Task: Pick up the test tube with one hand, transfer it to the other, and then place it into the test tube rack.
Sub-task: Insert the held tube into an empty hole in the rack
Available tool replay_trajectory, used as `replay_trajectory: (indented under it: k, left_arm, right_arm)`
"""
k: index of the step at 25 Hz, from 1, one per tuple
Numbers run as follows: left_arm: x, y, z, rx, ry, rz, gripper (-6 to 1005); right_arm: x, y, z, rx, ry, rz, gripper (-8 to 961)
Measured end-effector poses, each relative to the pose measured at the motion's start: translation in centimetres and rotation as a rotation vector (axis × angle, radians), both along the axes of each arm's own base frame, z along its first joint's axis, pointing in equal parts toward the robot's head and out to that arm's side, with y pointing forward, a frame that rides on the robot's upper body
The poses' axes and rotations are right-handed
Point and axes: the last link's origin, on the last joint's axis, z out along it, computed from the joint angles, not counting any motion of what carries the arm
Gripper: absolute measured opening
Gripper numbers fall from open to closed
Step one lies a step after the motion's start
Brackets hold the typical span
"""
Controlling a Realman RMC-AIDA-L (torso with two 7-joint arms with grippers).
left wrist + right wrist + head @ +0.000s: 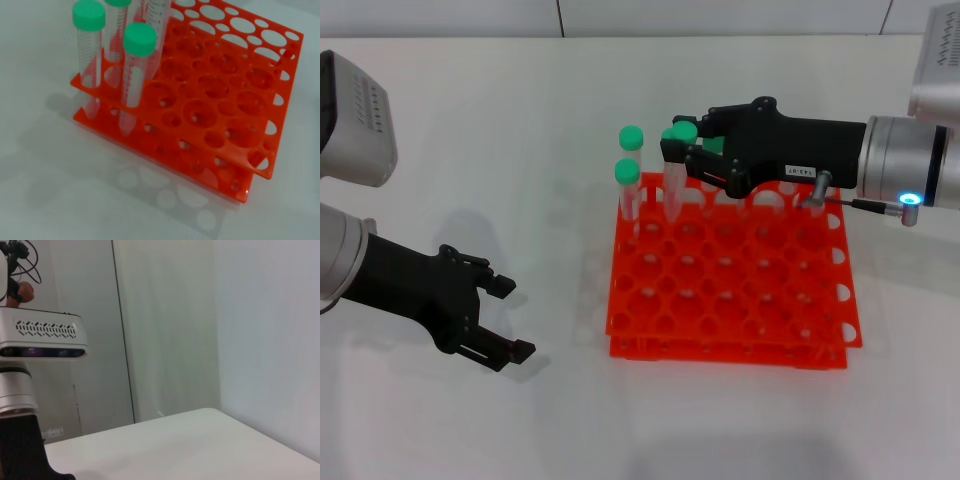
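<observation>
Test tube (674,180) stands upright, clamped in the right gripper (682,152) over the rack's (740,290) far-left holes beside four seated tubes; best lowered straight, released once seated; left gripper (500,318) idle, jaws apart.

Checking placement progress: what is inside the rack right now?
The test tube rack holds four free-standing green-capped tubes toward its far left corner; the right gripper holds a fifth test tube upright there. Its lower end is hidden; other holes in view look empty.
</observation>
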Motion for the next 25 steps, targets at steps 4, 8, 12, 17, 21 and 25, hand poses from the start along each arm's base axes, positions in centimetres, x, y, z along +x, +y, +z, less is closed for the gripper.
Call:
replay_trajectory:
  k: [4,8,12,17,21,25]
  left_arm:
    - [0.01,0.00,0.00,0.000,-0.001,0.000,887]
    - [0.02,0.02,0.00,0.002,-0.002,-0.001,887]
    - [0.02,0.04,0.00,0.003,-0.002,-0.001,887]
    - [0.02,0.09,0.00,0.006,-0.002,-0.001,887]
    - [0.07,0.12,-0.03,0.007,-0.004,-0.003,887]
    - [0.07,0.10,-0.06,0.006,-0.006,-0.002,887]
  right_arm:
    - [0.14,-0.10,-0.12,-0.002,-0.002,0.001,331]
    - [0.18,-0.11,-0.12,-0.001,-0.003,0.002,332]
    - [0.36,-0.15,-0.19,-0.004,-0.005,-0.004,333]
    - [0.58,-0.11,-0.37,-0.009,-0.009,-0.013,335]
    - [0.69,-0.06,-0.46,-0.007,-0.014,-0.019,337]
    - [0.79,-0.01,-0.59,-0.004,-0.023,-0.024,338]
